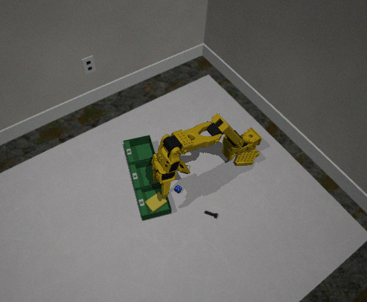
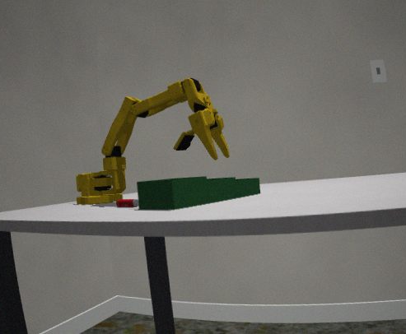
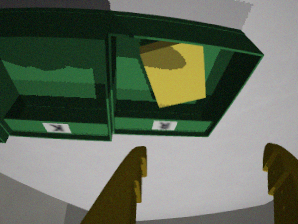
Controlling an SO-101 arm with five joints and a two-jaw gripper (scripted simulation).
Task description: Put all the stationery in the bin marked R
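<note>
A row of three green bins [image 1: 146,176] stands on the white table; it also shows in the side view [image 2: 198,191] and the wrist view [image 3: 120,76]. A yellow pad [image 1: 156,202] lies tilted inside the nearest end bin, and the wrist view shows it too [image 3: 174,75]. The bins' labels are too small to read. My gripper [image 1: 164,191] hangs above the table beside that end bin, well above the bins in the side view [image 2: 221,154]. Its fingers stand apart with nothing between them. A red-capped marker [image 2: 126,202] lies between the far end bin and the arm's base.
A blue die [image 1: 178,189] lies on the table right beside the gripper and the end bin. A small black bolt-like object [image 1: 211,214] lies farther out toward the table's front. The arm's base [image 1: 244,149] sits behind the bins.
</note>
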